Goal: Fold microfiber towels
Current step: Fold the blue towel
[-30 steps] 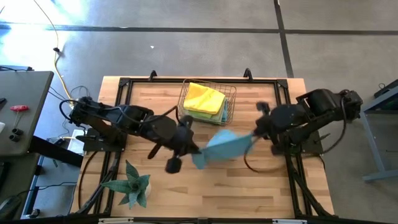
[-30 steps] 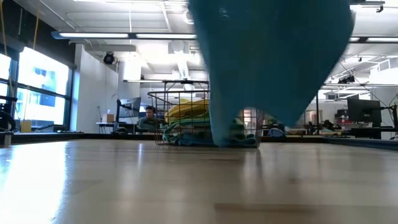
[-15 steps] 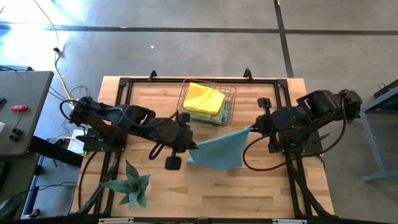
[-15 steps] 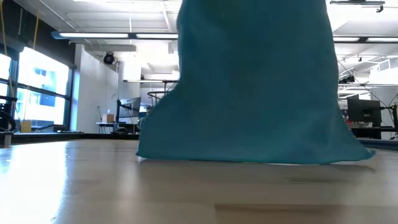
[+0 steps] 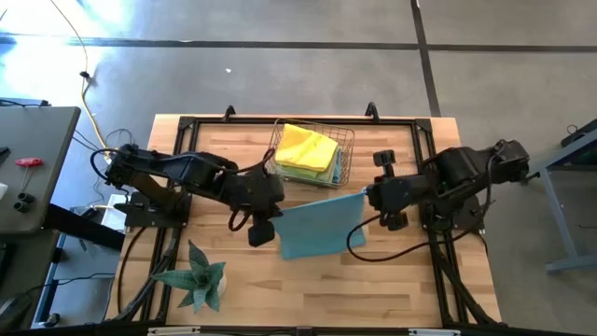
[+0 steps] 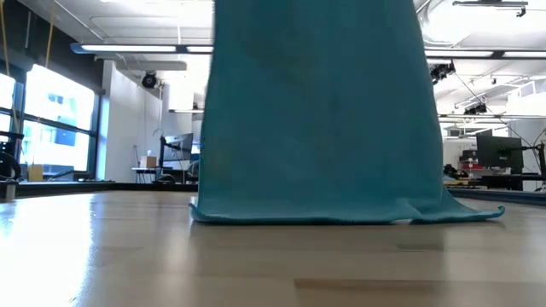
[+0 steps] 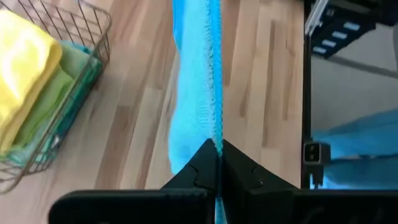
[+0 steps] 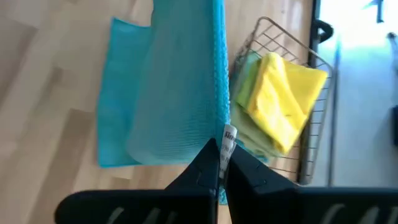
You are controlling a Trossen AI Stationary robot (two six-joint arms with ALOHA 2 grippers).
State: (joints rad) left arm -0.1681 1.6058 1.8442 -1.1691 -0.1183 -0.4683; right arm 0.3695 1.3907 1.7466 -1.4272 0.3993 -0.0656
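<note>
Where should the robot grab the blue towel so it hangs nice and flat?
By its two top corners, as now: the left hand pinches one corner and the right hand the other, each coming in from its own side. The blue towel hangs stretched between them, its bottom edge touching the table, so corner grips probably keep it flat.

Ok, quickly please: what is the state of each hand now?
Left hand: closed on one top corner of the light blue towel.
Right hand: closed on its other top corner.
</note>
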